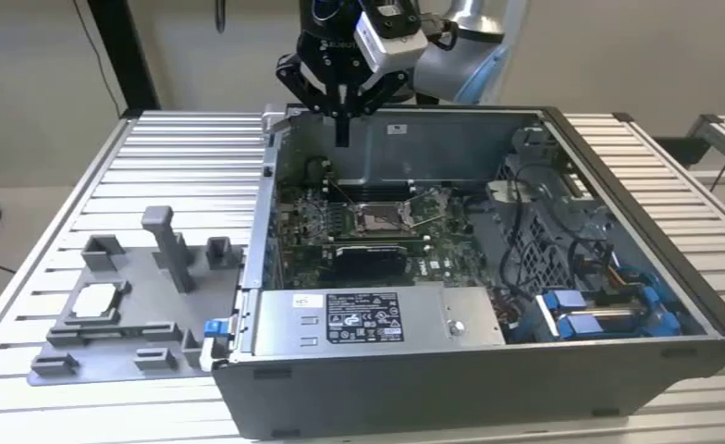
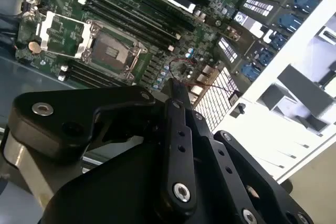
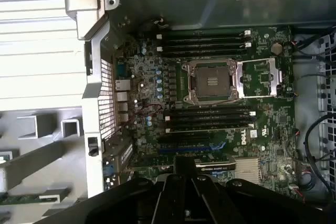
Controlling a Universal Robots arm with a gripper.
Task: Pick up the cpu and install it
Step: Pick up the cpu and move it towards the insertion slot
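The cpu (image 1: 95, 301) is silvery-white, its tray (image 1: 141, 310) plain grey, and the table (image 1: 178, 157) pale with parallel ribbed stripes. The computer case (image 1: 486, 388) is dark grey, with a green motherboard (image 1: 375, 231) and bright blue connectors (image 1: 603, 314). The gripper (image 1: 341, 134) is black.

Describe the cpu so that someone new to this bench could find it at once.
Start at the open computer case; to the exterior view's left of it sits a grey plastic tray with upright posts. The cpu lies flat on the tray's side away from the case, the only silvery-white square among grey blocks.
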